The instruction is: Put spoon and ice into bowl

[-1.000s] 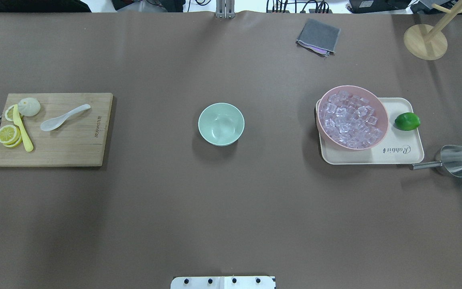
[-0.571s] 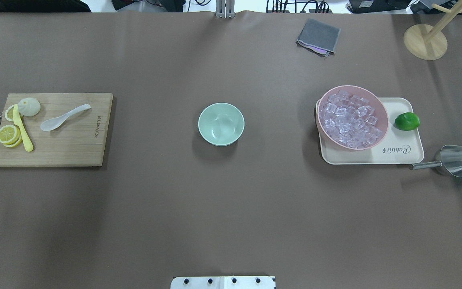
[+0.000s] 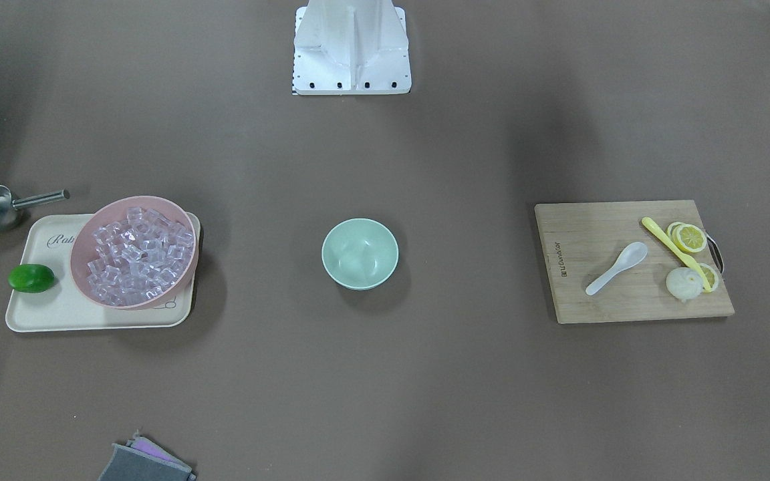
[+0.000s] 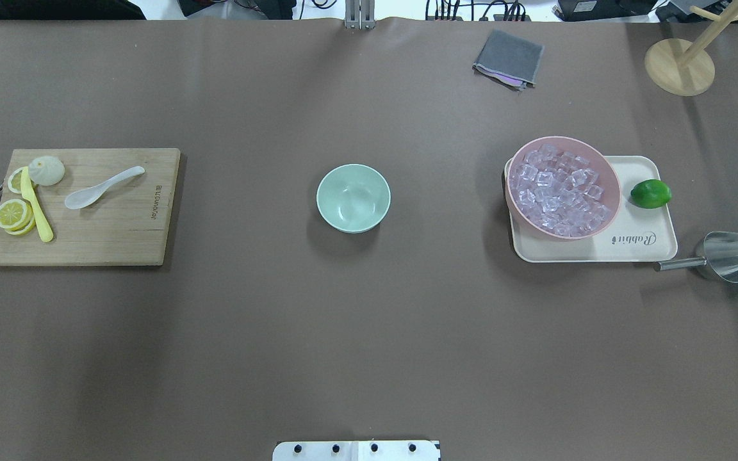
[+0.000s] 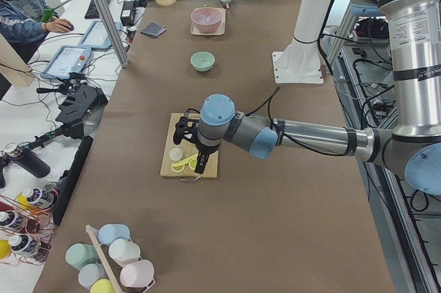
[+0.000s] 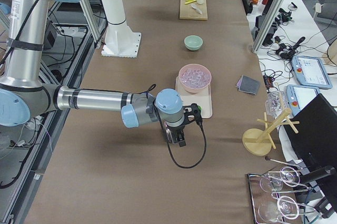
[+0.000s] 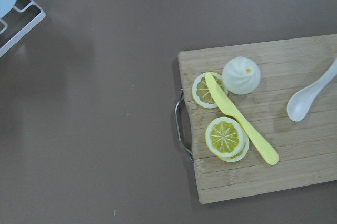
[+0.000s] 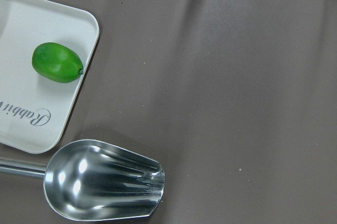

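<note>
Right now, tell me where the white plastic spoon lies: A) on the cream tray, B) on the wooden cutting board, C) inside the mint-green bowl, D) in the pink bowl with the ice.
B: the spoon lies flat on the cutting board, apart from the yellow utensil, and the mint-green bowl is empty.

You have both arms stretched out low and level. The left end effector [image 5: 200, 164] points straight down, and so does the right end effector [image 6: 177, 140]. Whether their fingers are spread or closed cannot be told.
</note>
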You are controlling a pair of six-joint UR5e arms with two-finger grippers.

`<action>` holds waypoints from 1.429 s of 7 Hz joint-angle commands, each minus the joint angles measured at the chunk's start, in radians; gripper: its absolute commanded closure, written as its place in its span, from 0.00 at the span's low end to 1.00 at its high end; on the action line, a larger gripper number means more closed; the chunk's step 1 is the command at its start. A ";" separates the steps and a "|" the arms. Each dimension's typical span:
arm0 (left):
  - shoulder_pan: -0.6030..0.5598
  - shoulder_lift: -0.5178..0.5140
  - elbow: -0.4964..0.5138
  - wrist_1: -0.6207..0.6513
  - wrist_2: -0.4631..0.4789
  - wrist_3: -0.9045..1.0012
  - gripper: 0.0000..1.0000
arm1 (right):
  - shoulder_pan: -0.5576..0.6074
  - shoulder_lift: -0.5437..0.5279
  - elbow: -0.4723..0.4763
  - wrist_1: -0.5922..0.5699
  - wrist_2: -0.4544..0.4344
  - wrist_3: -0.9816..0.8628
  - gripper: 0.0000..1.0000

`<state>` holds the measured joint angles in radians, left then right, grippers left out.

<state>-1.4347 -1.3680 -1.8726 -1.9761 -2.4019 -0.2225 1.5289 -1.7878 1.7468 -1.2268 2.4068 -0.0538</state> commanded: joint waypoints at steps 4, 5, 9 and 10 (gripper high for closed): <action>0.296 -0.121 0.026 -0.156 0.175 0.012 0.03 | -0.071 0.051 0.011 0.016 0.046 0.163 0.00; 0.351 -0.158 0.052 -0.158 0.244 0.015 0.07 | -0.094 0.076 0.013 0.018 0.046 0.201 0.00; 0.503 -0.342 0.194 -0.156 0.317 0.057 0.22 | -0.189 0.151 0.013 0.018 0.041 0.273 0.00; 0.526 -0.383 0.249 -0.161 0.316 0.058 0.26 | -0.209 0.169 0.013 0.018 0.040 0.293 0.00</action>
<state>-0.9420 -1.7002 -1.6781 -2.1338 -2.0864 -0.1640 1.3481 -1.6413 1.7591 -1.2093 2.4486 0.2104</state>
